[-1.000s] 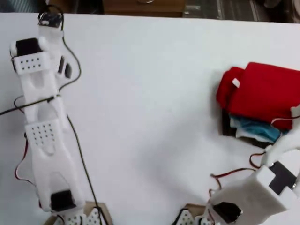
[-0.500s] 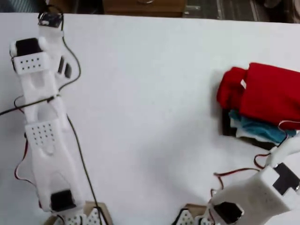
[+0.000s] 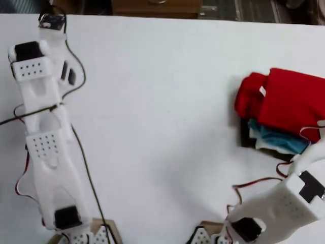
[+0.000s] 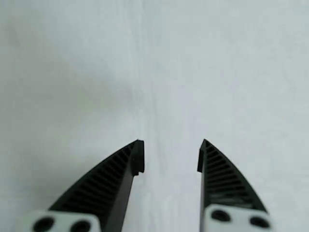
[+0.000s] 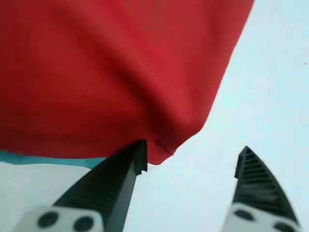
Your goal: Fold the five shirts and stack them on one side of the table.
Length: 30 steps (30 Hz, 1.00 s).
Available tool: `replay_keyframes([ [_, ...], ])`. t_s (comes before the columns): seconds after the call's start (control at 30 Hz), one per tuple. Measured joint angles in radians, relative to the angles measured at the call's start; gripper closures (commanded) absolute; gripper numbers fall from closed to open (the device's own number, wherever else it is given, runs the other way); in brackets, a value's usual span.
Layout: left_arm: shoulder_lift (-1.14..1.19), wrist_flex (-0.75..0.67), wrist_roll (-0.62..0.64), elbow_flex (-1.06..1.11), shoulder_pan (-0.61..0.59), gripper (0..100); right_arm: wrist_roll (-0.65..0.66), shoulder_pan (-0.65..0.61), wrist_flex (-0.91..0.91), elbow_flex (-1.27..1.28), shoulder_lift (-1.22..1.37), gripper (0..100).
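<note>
Red shirt atop stack on worktop, right jaws apart beside its corner, left jaws apart above worktop.

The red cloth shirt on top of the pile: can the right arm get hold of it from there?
Probably yes. The right gripper is open, right at a corner of the red cloth shirt, and nothing lies between them.
</note>
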Motion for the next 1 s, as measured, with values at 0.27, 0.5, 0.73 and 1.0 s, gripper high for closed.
replay_keyframes([
  [0.27,0.000,0.000,0.000,-0.005,-0.009,79,-0.075,-0.219,0.117,-0.043,-0.155,69.0],
  [0.5,0.002,0.000,0.000,-0.187,-0.109,79,-0.195,-0.428,-0.068,0.020,-0.094,69.0],
  [0.73,0.000,0.000,0.000,-0.253,-0.368,79,-0.203,-0.463,-0.094,0.040,0.074,69.0],
  [1.0,-0.002,0.000,0.000,-0.253,-0.652,79,-0.203,-0.482,-0.080,0.025,0.072,69.0],
])
